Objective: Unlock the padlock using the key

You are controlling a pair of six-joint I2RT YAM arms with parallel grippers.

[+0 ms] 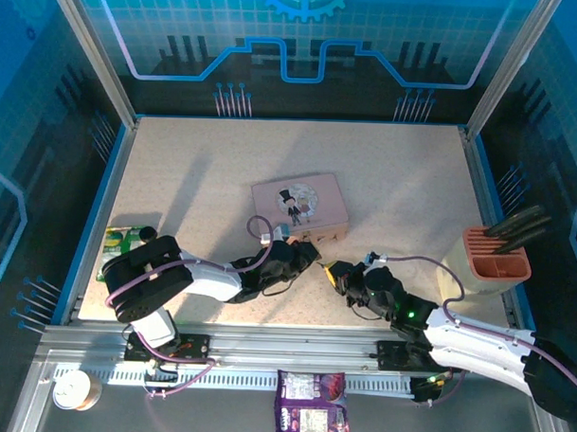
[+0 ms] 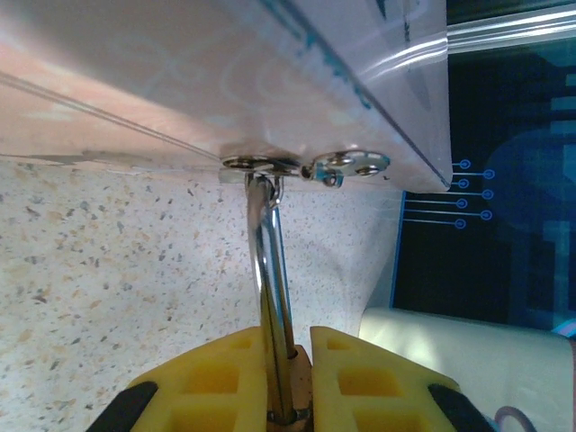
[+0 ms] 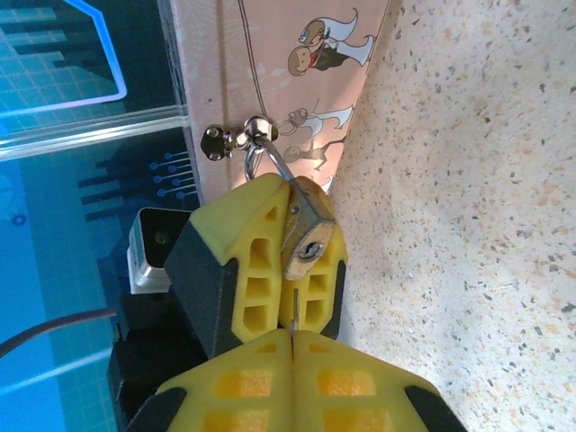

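The brass padlock [image 3: 310,236] hangs by its silver shackle [image 2: 268,261] from the hasp [image 2: 261,165] on the front of the pink tin [image 1: 300,205]. My left gripper [image 2: 288,340] is shut on the padlock body, one yellow finger [image 3: 247,261] on each side, and the keyhole faces the right wrist camera. My right gripper [image 3: 293,335] is shut on the key [image 3: 294,312]. The key shows as a thin sliver sticking out of the fingertips. Its tip is just short of the keyhole and a little below it. From above, the left gripper [image 1: 309,254] and the right gripper [image 1: 337,271] meet in front of the tin.
A terracotta holder [image 1: 496,258] with dark tools stands at the right edge of the table. A green packet [image 1: 122,241] lies at the left edge. A purple snack bag [image 1: 308,402] and a tape roll [image 1: 77,391] lie on the near rail. Open tabletop lies behind the tin.
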